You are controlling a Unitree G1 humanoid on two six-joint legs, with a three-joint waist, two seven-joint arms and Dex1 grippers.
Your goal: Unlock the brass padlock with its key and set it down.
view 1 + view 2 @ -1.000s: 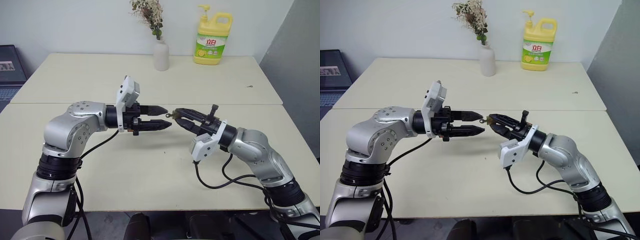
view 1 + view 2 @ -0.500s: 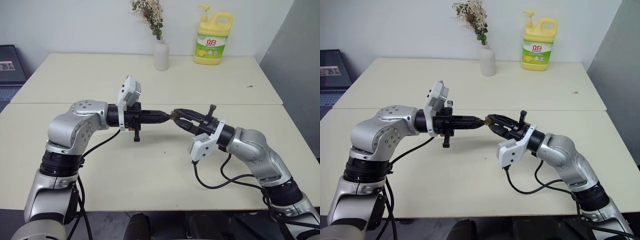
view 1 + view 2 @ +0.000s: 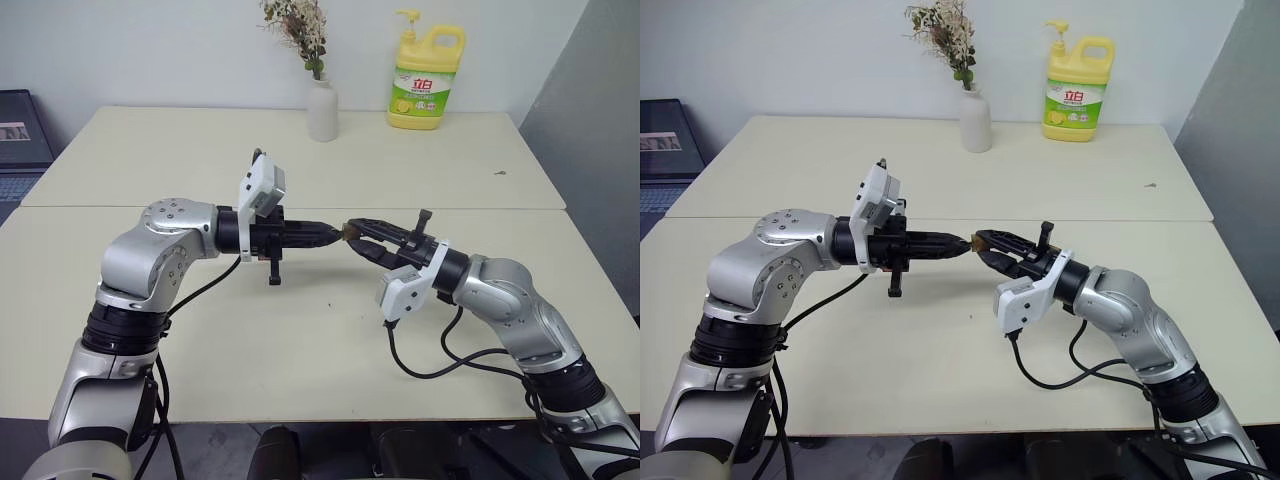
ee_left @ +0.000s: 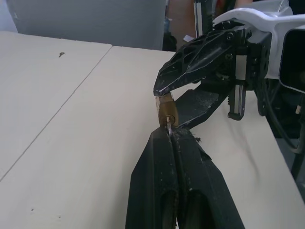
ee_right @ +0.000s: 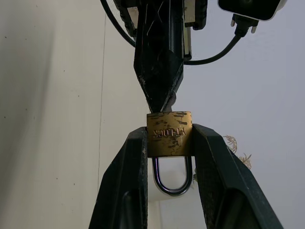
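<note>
I count two grippers meeting above the table [image 3: 300, 330], my right gripper [image 5: 169, 143] clamped on one brass padlock [image 5: 169, 133] with its silver shackle [image 5: 171, 179] between the fingers, my left gripper [image 4: 171, 136] pinched tight on one key [image 4: 168, 125] at the padlock's base.

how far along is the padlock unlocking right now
Done: the right gripper grips the brass padlock by its body, above the table. In hand: the left gripper is shut on the key, right at the padlock's underside. Left: the shackle looks seated, so turning the key, popping the padlock open and setting it down remain.
</note>
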